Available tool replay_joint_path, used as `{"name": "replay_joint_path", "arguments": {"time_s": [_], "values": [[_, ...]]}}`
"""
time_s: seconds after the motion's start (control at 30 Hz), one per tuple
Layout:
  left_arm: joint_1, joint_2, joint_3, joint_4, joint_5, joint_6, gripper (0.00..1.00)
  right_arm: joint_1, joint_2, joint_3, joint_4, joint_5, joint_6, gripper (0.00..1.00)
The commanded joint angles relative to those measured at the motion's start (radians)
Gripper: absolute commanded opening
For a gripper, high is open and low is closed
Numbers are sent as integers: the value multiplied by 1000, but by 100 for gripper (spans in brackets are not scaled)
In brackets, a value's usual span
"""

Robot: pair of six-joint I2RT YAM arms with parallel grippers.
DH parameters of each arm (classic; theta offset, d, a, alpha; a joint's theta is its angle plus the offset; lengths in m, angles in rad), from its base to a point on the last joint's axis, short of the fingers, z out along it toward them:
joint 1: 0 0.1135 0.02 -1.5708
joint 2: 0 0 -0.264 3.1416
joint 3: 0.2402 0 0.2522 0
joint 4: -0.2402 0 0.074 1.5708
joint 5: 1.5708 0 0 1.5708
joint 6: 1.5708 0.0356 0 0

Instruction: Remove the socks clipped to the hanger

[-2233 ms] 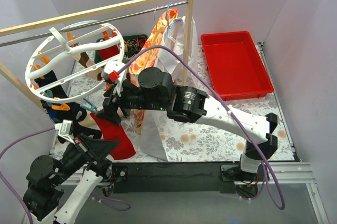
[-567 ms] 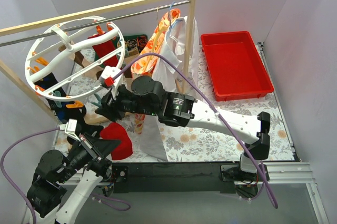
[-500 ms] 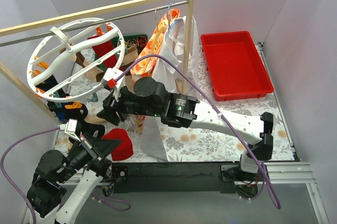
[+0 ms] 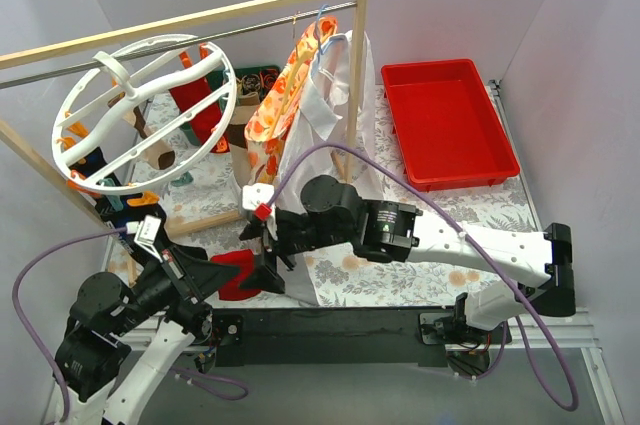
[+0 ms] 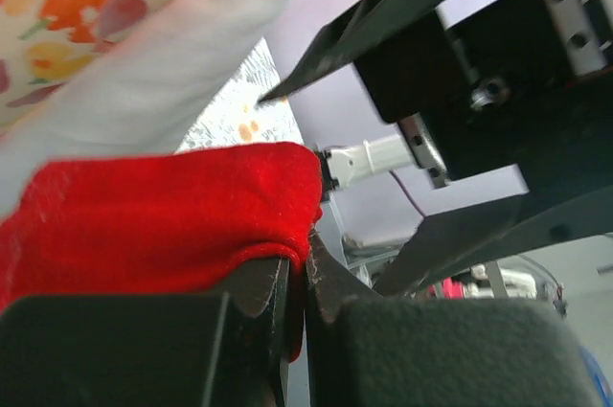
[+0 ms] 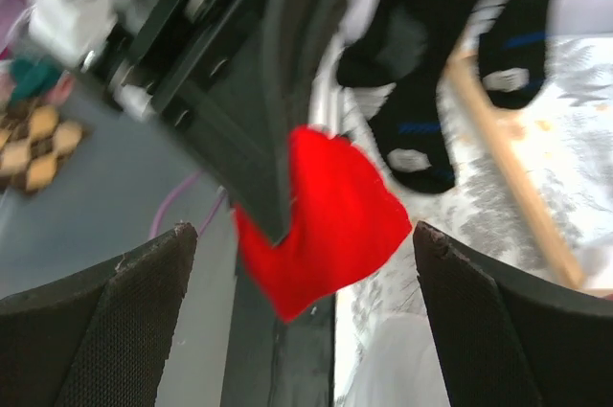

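The white wheel-shaped hanger (image 4: 150,110) hangs from the rail at upper left. A red sock (image 4: 200,95) and a tan-and-brown sock (image 4: 152,148) are clipped to it, and black socks (image 4: 108,203) hang at its lower left edge. My left gripper (image 4: 215,275) is shut on another red sock (image 4: 236,277), held low near the table's front edge. In the left wrist view the sock (image 5: 163,215) is pinched between the jaws of the left gripper (image 5: 305,273). My right gripper (image 4: 262,263) is open and empty beside it. In the right wrist view the right gripper (image 6: 305,235) frames the red sock (image 6: 330,225) and black socks (image 6: 412,129).
A wooden rack with a metal rail (image 4: 200,20) carries an orange floral garment (image 4: 280,110) and a white shirt (image 4: 320,135). Its base bar (image 4: 205,223) lies on the floral tablecloth. A red tray (image 4: 450,120) stands at the back right.
My right arm has drawn back from the hanger toward the near edge and lowered. The hanger has swung back. The red sock has stayed low in my left gripper.
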Motion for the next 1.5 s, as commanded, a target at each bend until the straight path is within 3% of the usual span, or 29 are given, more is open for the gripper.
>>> {"name": "replay_joint_path", "arguments": {"time_s": [0.0,0.13,0.4,0.6,0.7,0.73,0.87,0.97,1.13,1.27,1.47], "values": [[-1,63,18,94,194,53,0,4,-87,-108,74,-216,-114,98],[-1,86,7,144,287,56,0,4,-126,-202,158,-238,-105,93],[-1,118,-6,211,317,33,0,4,-137,-262,292,-244,-80,79],[-1,117,-13,225,310,34,1,4,-143,-300,353,-207,-37,47],[-1,115,-18,239,316,39,11,4,-141,-302,355,-189,-37,14],[-1,115,-19,239,316,41,21,4,-140,-302,355,-186,-33,2],[-1,111,2,221,276,71,46,6,-155,-348,344,-155,-4,1],[-1,114,59,139,235,119,55,3,-187,-404,309,-79,13,1],[-1,109,146,12,36,149,55,-29,-267,-491,196,81,74,1],[-1,129,171,-82,-72,152,50,-94,-432,-621,105,285,134,1],[-1,137,182,-47,-184,185,48,-368,-626,-735,-32,422,268,1]]}}
